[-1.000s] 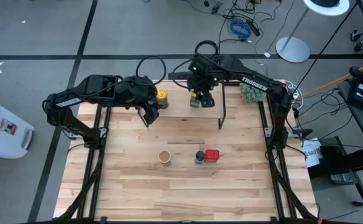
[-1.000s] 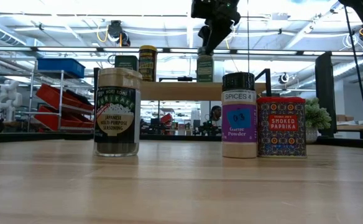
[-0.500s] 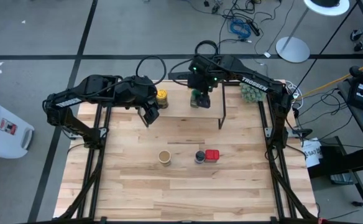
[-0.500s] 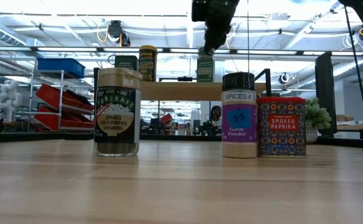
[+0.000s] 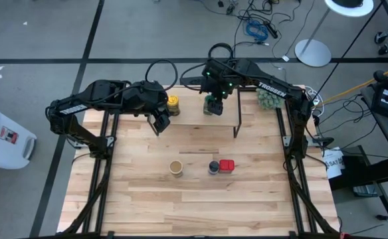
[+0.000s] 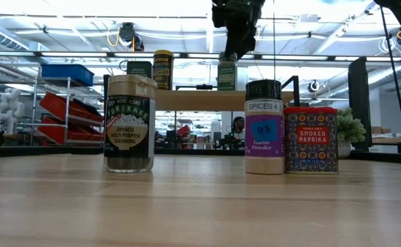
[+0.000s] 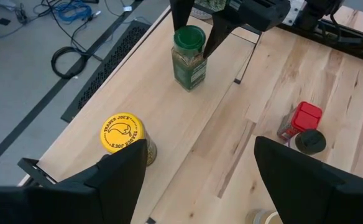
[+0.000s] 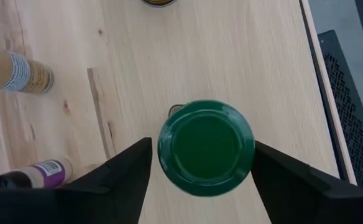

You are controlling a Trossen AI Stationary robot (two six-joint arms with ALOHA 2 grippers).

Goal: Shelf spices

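Now R tool (image 8: 200, 155) vertical, straddling green-lidded jar (image 8: 205, 147) on shelf (image 8: 231, 62).

three spices are seen near on the table (image 6: 200, 206): tan-lidded jar (image 6: 128, 123) left, black-lidded jar (image 6: 264, 127) touching red square tin (image 6: 312, 139) right; the shelf (image 6: 207, 99) stands far behind.
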